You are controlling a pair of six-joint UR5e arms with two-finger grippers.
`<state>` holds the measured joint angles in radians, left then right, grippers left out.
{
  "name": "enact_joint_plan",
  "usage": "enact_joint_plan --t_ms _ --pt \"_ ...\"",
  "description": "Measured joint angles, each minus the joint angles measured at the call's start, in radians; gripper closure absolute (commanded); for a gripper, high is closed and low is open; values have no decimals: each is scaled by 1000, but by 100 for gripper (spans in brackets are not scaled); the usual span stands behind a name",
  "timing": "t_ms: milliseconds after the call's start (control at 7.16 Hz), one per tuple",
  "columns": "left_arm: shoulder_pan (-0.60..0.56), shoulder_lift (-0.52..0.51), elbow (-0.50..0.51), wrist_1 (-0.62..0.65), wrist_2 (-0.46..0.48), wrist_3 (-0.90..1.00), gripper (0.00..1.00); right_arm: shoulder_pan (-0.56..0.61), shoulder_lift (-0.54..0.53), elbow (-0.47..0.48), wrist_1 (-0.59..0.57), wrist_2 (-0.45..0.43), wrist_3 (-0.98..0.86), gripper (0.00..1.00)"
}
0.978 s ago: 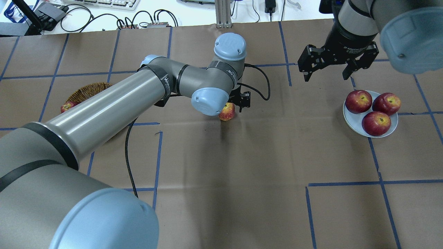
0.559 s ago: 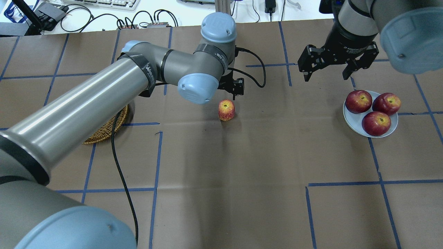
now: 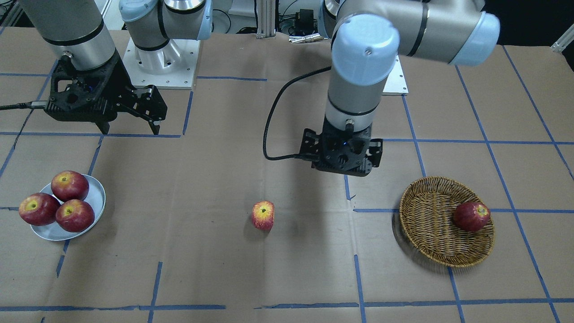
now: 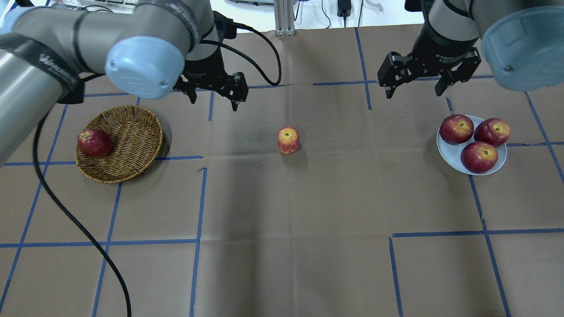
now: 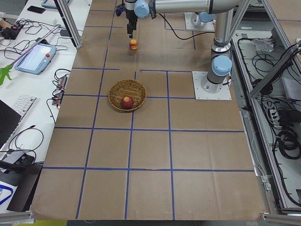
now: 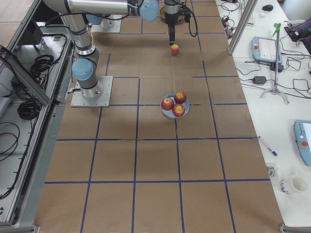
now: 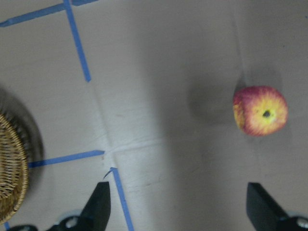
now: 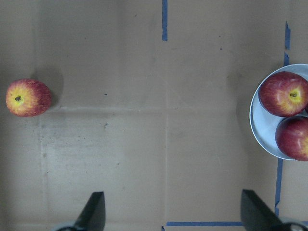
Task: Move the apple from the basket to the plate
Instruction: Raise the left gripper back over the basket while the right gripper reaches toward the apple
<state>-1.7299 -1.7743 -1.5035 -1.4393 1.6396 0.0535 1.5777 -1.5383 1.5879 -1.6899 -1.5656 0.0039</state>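
The apple (image 4: 288, 140) with a yellow-orange blush stands alone on the brown table between basket and plate; it also shows in the front view (image 3: 263, 215) and both wrist views (image 7: 260, 110) (image 8: 28, 97). My left gripper (image 4: 213, 102) is open and empty, hovering above the table between the wicker basket (image 4: 132, 136) and the apple. The white plate (image 4: 449, 154) at the right holds three red apples (image 4: 479, 156). My right gripper (image 4: 413, 93) is open and empty, behind and left of the plate.
A darker red apple (image 4: 94, 142) lies at the basket's left side. The left arm's black cable (image 4: 66, 211) trails over the table's left part. Blue tape lines cross the brown paper. Cables and a keyboard lie beyond the far edge.
My left arm has swung back and to the left, away from the apple, which stays standing on the table. The basket is now uncovered. The right gripper has barely moved.
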Motion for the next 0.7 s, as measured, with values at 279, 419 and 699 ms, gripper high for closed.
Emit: enact_joint_plan --t_ms 279,419,699 --pt "87 93 -10 -110 2 106 2 73 63 -60 -15 0 73 0" --pt "120 136 -36 -142 3 140 2 146 128 -97 -48 -1 146 0" --pt "145 216 -134 -135 1 165 2 277 275 -142 -175 -4 282 0"
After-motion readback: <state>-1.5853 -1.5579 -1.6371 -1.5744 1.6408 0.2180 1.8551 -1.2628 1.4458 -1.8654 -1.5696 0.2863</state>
